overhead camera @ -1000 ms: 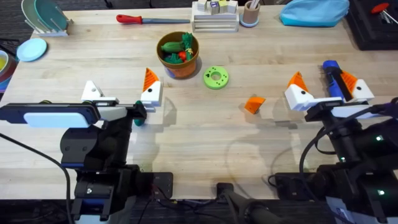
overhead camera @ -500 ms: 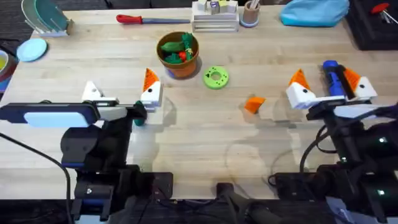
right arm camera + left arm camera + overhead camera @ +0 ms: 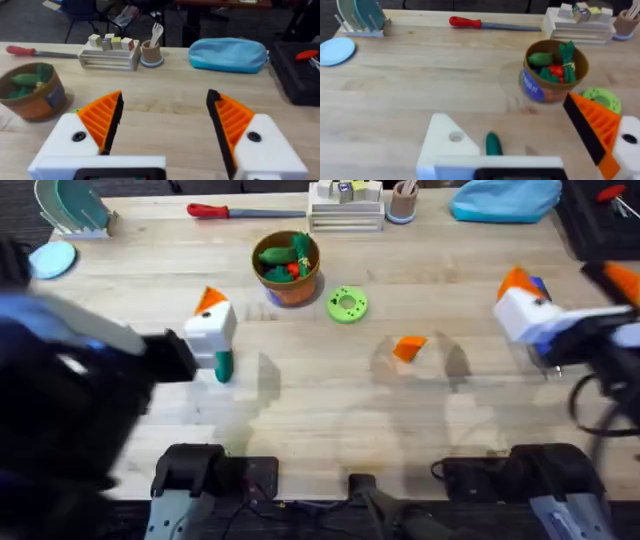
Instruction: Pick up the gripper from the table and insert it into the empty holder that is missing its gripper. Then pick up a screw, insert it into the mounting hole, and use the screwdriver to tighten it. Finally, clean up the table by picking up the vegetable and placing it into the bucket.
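We see the orange gripper [image 3: 409,347] pad lying mid-table, untouched. Left gripper [image 3: 535,145] spread wide and empty, one holder [image 3: 449,142] bare of its pad. Right gripper [image 3: 162,132] also spread wide, empty. Bucket [image 3: 288,268] holds vegetables.

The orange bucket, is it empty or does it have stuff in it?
Not empty. The bucket stands upright on the table, and green and red toy vegetables sit inside it.
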Controlling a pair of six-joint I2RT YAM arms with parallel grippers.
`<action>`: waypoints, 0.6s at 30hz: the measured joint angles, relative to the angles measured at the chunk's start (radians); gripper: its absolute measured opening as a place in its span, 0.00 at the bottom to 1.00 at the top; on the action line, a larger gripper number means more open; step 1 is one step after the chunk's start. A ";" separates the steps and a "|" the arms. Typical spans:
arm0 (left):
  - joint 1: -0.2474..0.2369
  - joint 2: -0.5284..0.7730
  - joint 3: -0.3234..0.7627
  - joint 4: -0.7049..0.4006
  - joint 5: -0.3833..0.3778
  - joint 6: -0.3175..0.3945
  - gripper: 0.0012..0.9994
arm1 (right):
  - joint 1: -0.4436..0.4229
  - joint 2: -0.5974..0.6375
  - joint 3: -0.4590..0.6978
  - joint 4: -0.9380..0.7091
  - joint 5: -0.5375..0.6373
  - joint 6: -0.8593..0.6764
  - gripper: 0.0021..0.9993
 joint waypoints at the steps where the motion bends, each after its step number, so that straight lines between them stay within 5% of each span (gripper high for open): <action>1: 0.000 0.053 0.071 -0.068 -0.003 0.014 0.99 | 0.000 0.027 0.042 -0.027 -0.002 0.000 0.99; 6: 0.000 0.296 0.356 -0.327 -0.014 0.082 0.99 | 0.000 0.186 0.269 -0.198 -0.030 0.000 0.99; 9: 0.000 0.420 0.468 -0.394 -0.019 0.104 0.99 | 0.000 0.264 0.363 -0.297 -0.046 0.000 0.99; 15: 0.000 0.566 0.521 -0.460 -0.021 0.100 0.99 | 0.000 0.322 0.406 -0.327 -0.058 0.000 0.99; 18: 0.004 0.614 0.509 -0.505 -0.054 0.025 0.99 | 0.000 0.321 0.406 -0.326 -0.060 0.000 0.99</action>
